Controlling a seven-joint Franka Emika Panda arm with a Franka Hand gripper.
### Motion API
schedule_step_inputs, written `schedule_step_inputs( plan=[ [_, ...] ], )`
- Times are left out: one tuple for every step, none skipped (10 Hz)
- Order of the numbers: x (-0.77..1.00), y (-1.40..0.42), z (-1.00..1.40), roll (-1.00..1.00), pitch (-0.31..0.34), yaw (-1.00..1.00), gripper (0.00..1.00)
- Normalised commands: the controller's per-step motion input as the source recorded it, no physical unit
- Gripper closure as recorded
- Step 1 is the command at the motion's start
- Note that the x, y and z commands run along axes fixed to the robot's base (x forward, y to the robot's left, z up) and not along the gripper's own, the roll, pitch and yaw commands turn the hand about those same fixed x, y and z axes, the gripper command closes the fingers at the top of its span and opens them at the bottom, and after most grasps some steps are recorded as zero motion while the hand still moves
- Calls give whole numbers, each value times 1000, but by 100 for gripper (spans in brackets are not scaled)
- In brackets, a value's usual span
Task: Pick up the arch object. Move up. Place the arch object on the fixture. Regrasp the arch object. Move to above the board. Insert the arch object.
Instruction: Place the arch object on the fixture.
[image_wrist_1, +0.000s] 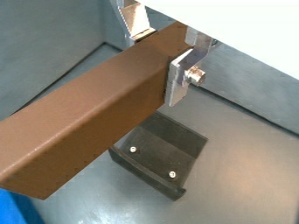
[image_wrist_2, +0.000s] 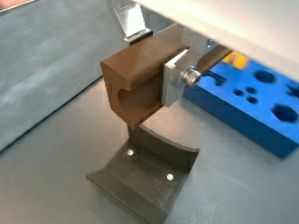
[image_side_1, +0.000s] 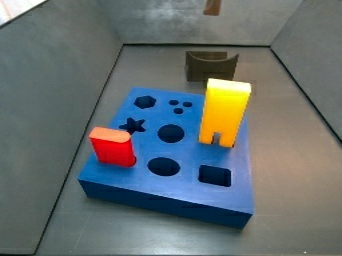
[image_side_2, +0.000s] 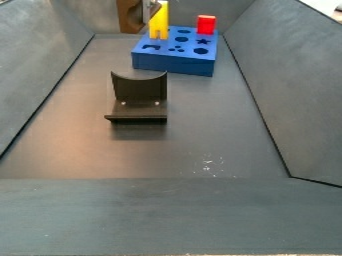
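Gripper (image_wrist_2: 158, 61) and its load fill both wrist views: the silver finger plates are clamped on the arch object (image_wrist_2: 135, 83), one plate (image_wrist_1: 177, 77) lying flat against the brown block's side, another (image_wrist_1: 138, 22) at its far edge. In a wrist view the curved cut-out in the arch object's edge shows clearly, and the piece hangs in the air above the fixture (image_wrist_2: 146, 179), apart from it. The fixture sits on the grey floor, its concave hollow facing up and two pale screws in its base plate. In a side view the arch object (image_side_1: 211, 7) appears only as a small brown shape at the top edge, high over the fixture (image_side_1: 211, 64). The board (image_side_1: 167, 150) lies nearby, carrying a tall yellow block (image_side_1: 225, 112) and a red block (image_side_1: 112, 146).
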Motion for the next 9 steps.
schedule_step_inputs(
  plan=[
    [108, 488, -267, -1000, 195, 502, 100],
    [95, 406, -198, -1000, 201, 452, 100],
    [-8, 183, -57, -1000, 244, 387, 100],
    [-38, 101, 16, -1000, 283, 358, 100],
    [-7, 57, 11, -854, 305, 235, 100],
    [27, 52, 1, -657, 307, 125, 100],
    [59, 47, 0, -427, 298, 10, 100],
    [63, 38, 3, -310, 267, -48, 100],
    [54, 31, 10, -211, 205, -85, 100]
  ],
)
